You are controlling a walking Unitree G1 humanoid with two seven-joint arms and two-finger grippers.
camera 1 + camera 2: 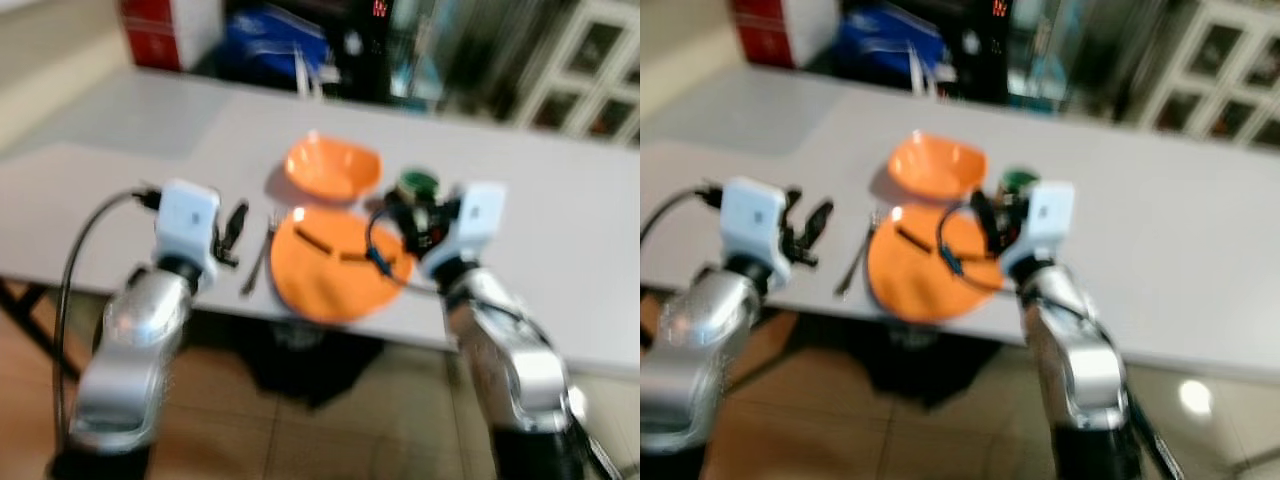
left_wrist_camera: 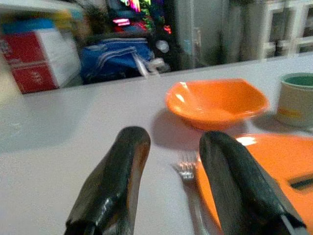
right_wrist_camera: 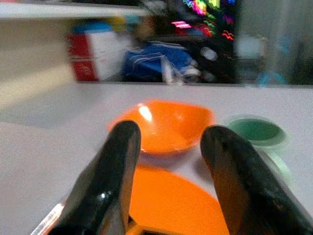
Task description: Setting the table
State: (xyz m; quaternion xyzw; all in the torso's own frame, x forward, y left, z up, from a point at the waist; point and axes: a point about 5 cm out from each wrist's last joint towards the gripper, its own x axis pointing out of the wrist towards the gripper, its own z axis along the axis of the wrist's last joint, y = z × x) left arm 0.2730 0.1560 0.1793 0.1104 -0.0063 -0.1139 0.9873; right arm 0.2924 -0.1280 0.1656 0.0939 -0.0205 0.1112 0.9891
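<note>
The fork point(image 1: 258, 262) lay lengthwise, tines toward the bowl point(image 1: 332, 168), left of the plate point(image 1: 330, 265), both grippers point(image 2: 168, 188) point(image 3: 171, 181) spread, holding nothing.

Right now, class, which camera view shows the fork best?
The left wrist view: the fork lies close and fairly sharp beside the orange plate, tines visible. Both eye views show a blurred thin streak left of the plate. The right wrist view catches perhaps a sliver.
</note>
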